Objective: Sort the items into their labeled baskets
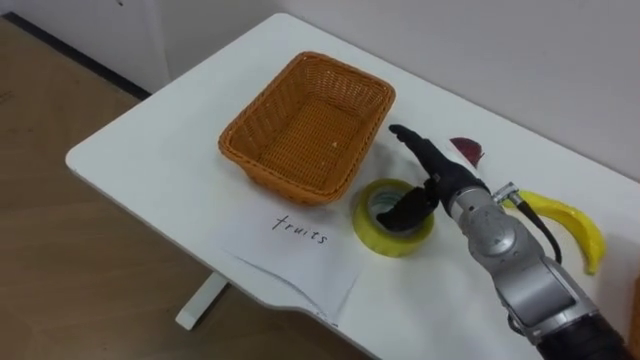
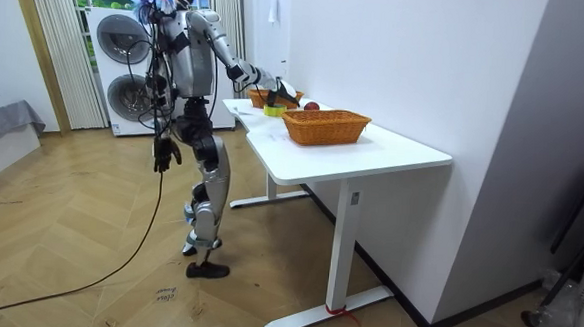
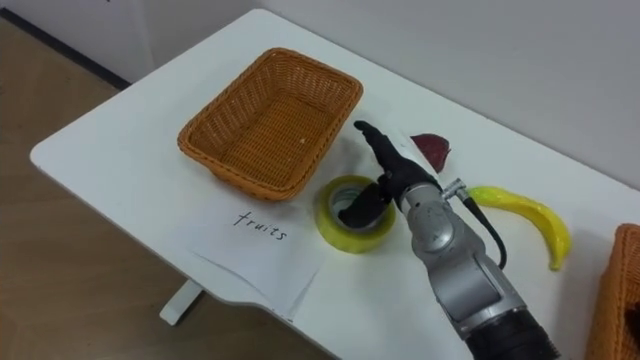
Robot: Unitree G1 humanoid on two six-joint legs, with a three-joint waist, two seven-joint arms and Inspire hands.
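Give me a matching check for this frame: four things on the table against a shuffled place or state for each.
Things:
1 left basket
2 tape roll
3 banana
4 paper sheet

Place or state:
a right hand on it
b empty
c right of the robot's arm
d in front of the left basket

Pairs: 1-b, 2-a, 3-c, 4-d.

Count, head views plus room view:
- wicker baskets: 2. basket one [image 1: 262,95] at 11 o'clock from tape, basket two [image 3: 620,285] at 4 o'clock
- tape roll [image 1: 375,237]: 1, yellow
- banana [image 1: 572,222]: 1, at 3 o'clock from tape
- dark red fruit [image 1: 468,152]: 1, kind unclear, at 1 o'clock from tape
- paper [image 1: 300,255]: 1 sheet sure, second under it unclear
- table [image 1: 150,150]: 1, white
- hands: 2. right hand [image 1: 437,172], left hand [image 2: 162,155]
- washing machines [image 2: 123,40]: 2, stacked
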